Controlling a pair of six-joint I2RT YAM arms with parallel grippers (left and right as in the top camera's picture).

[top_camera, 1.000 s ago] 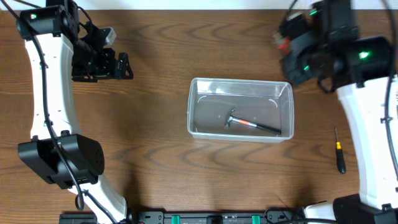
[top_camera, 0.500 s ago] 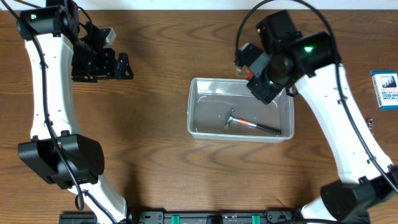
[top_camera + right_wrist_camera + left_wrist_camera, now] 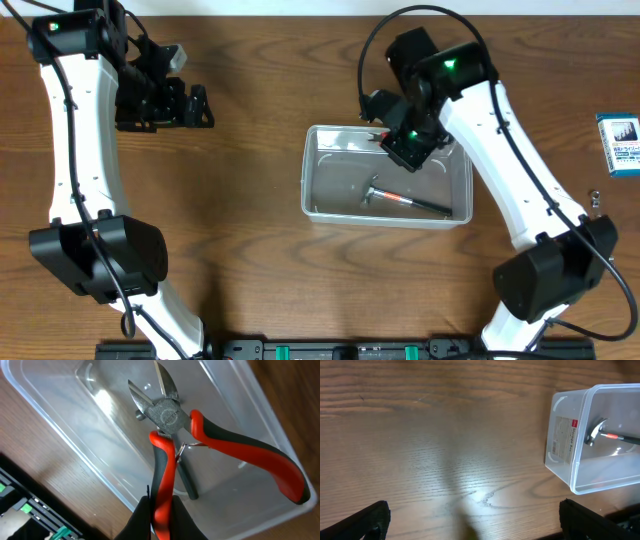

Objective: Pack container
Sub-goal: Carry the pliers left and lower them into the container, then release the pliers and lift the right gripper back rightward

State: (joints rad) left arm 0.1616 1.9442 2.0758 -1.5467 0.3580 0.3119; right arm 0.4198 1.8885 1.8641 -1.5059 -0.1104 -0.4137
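The right gripper (image 3: 160, 510) clenches the cutters (image 3: 167, 415) by one handle above the container (image 3: 306, 175); light, stiff, slick, likely slides; take its rim.

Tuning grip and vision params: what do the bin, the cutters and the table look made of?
Bin: clear plastic, glossy; wood grain shows through its walls.
Cutters: grey metal head, dull sheen; handles with red and black sleeves, probably rubber or plastic.
Table: brown wood grain, with a sheen; solid or laminate unclear.
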